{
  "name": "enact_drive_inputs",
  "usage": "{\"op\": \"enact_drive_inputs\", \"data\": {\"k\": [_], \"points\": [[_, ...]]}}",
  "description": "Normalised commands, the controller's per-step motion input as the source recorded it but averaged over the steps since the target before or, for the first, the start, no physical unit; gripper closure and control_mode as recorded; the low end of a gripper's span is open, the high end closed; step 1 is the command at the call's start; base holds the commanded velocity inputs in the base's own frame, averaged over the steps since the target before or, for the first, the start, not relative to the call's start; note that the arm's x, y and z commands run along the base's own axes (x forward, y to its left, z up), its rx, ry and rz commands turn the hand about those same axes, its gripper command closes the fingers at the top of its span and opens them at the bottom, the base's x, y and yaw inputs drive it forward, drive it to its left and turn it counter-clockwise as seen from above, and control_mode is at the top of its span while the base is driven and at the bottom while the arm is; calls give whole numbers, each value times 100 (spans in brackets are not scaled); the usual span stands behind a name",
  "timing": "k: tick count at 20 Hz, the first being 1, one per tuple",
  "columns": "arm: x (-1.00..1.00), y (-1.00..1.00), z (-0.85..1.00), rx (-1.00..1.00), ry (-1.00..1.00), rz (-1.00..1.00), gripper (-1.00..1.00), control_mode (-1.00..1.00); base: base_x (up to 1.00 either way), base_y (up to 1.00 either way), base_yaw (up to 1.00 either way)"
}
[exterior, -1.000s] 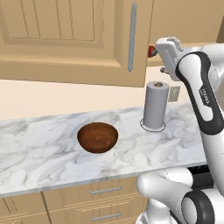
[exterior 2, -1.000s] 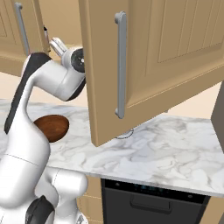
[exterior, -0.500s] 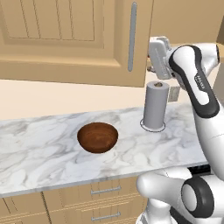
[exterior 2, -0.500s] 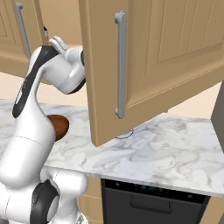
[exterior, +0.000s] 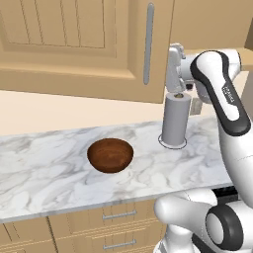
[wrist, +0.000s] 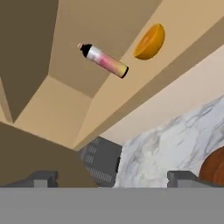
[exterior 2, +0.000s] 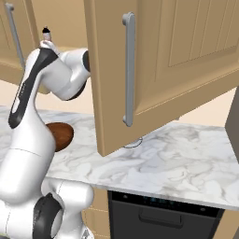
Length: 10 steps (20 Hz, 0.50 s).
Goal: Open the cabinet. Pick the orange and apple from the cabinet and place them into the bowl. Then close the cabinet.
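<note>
The cabinet hangs over the marble counter. Its right door is swung open toward the base, and its long grey handle faces me. Inside, the orange sits on the shelf floor, seen from above. The apple is out of view. On the counter stands the dark wooden bowl, empty; its rim shows at the hand view's right edge. My gripper points sideways, level with the open compartment, above a paper towel roll. Its fingertips stand wide apart, open, holding nothing.
A grey paper towel roll stands upright on the counter right under my hand. A pink-and-white bottle stands in the cabinet near the orange. Drawers run below the counter, and a dark appliance front sits at the right.
My hand has turned a little, still pointing sideways, and has shifted slightly left, closer to the cabinet opening. The jaws have stayed open. The bowl has not moved.
</note>
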Motion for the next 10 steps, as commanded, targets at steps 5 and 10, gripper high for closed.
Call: {"op": "enact_drive_inputs", "data": {"k": [5,10], "points": [[-91,35,0,0,0,20,-100,-100,0,0,0],[-39,41,-3,0,0,16,-100,-100,0,0,0]]}}
